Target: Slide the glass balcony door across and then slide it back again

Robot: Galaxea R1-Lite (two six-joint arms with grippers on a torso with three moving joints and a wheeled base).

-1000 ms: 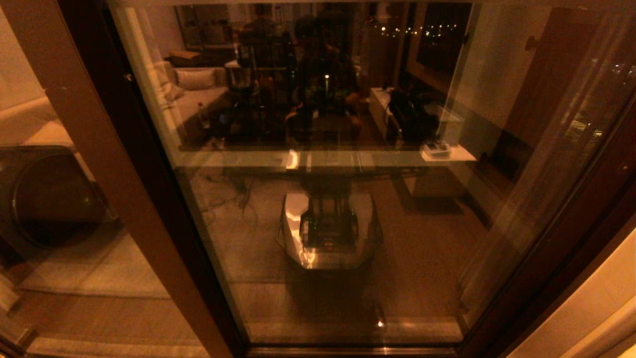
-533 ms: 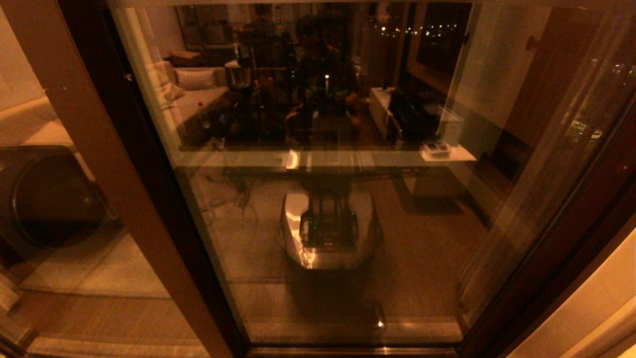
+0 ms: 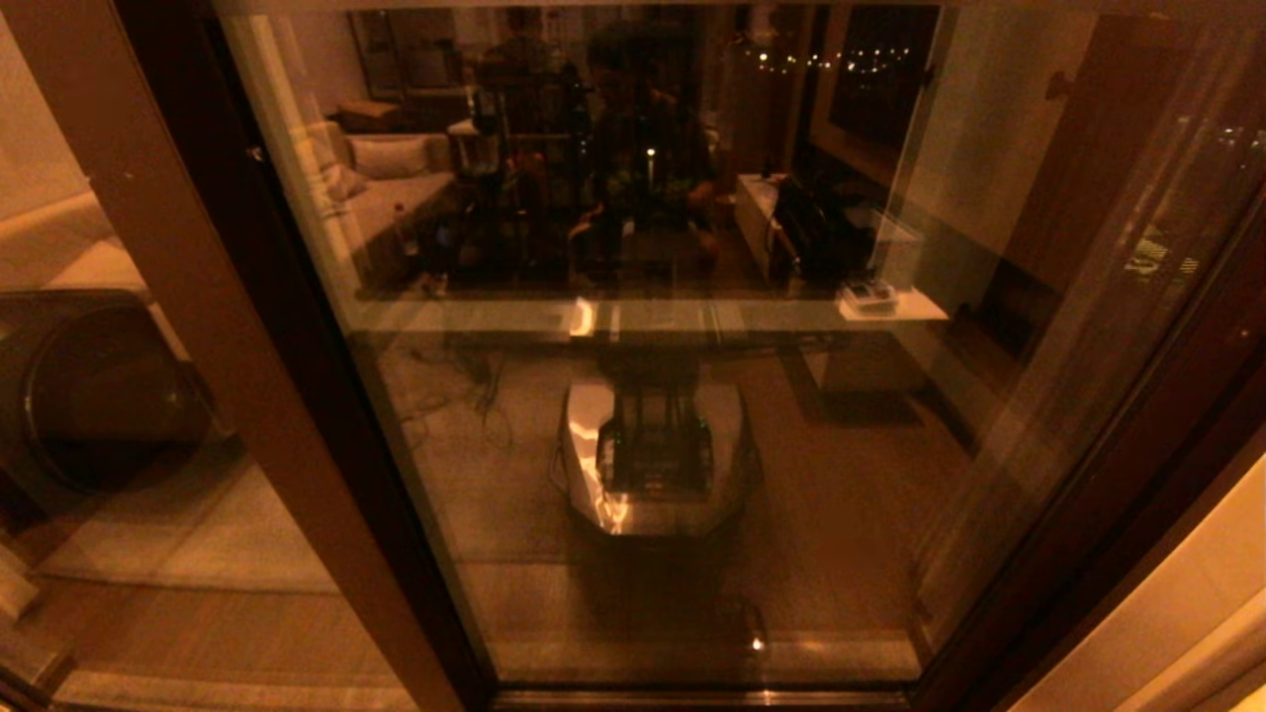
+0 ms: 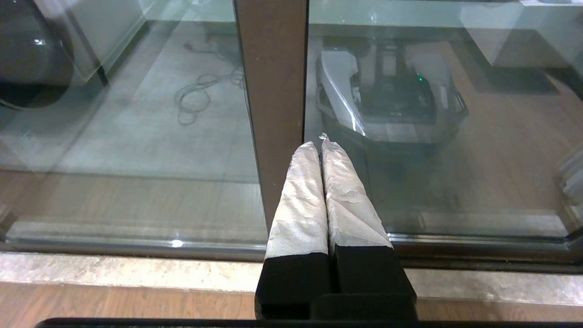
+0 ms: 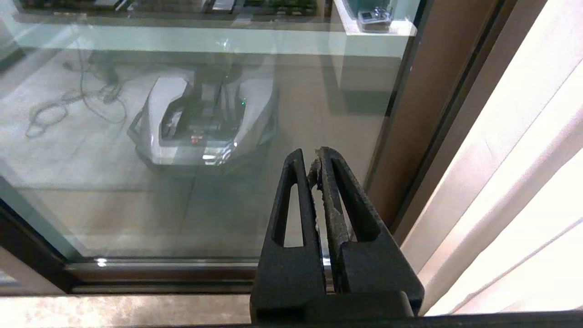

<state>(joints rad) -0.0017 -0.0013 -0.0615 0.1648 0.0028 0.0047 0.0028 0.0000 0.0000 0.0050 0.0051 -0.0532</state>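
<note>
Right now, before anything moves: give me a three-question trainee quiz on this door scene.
1. True or false: the left pincer is shut.
2. The right pincer holds: A) the handle B) nothing C) a cloth.
3. Fill in: the robot base reflected in the glass door sits ___ of the brown post, seen from the head camera.

Key: 1 true; 2 B; 3 right.
</note>
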